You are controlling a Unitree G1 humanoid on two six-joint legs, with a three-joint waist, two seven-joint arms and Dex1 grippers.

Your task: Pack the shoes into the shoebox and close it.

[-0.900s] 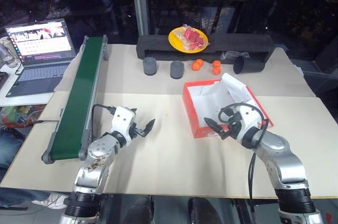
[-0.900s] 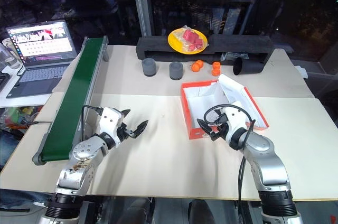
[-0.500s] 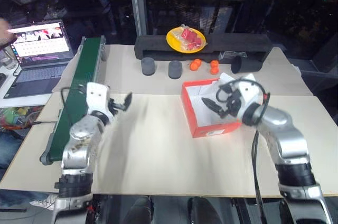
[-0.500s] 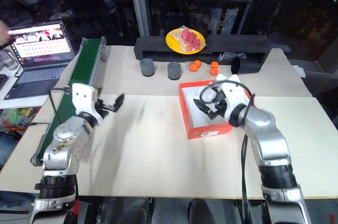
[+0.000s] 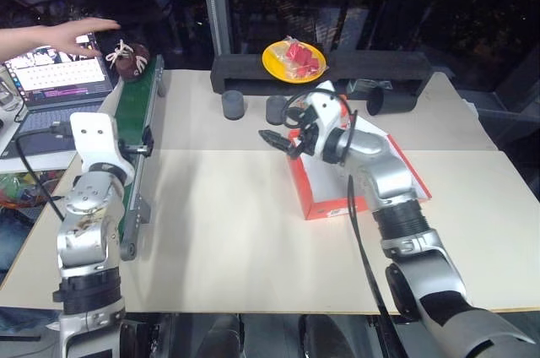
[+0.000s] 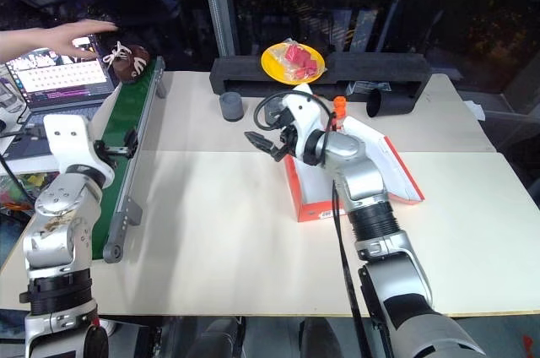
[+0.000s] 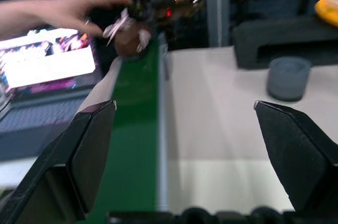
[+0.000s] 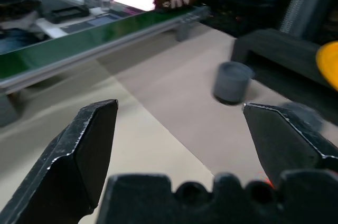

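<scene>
One dark brown shoe [image 5: 128, 57] with cream laces lies at the far end of the green conveyor belt [image 5: 137, 113]. A person's hand [image 5: 63, 37] hovers just behind it. The red-orange shoebox [image 5: 325, 206] stands open at table centre, white inside, its lid lying out to the right. My left gripper [image 7: 184, 104] is open and held level beside the belt's near half, pointing along it toward the shoe [image 7: 129, 36]. My right gripper [image 5: 277, 143] is open and empty, raised above the box's far left corner and pointing left toward the belt.
A laptop [image 5: 55, 79] sits left of the belt. At the back are a yellow plate [image 5: 294, 61] of red food on a black foam block [image 5: 405, 67], grey cups [image 5: 232, 105], a black cylinder [image 5: 392, 101] and orange balls [image 6: 339, 103].
Both arms have lifted off the table. The left gripper swung left to the belt; the right rose from the box's front to its far left corner. A hand and shoe appeared at the belt's end.
</scene>
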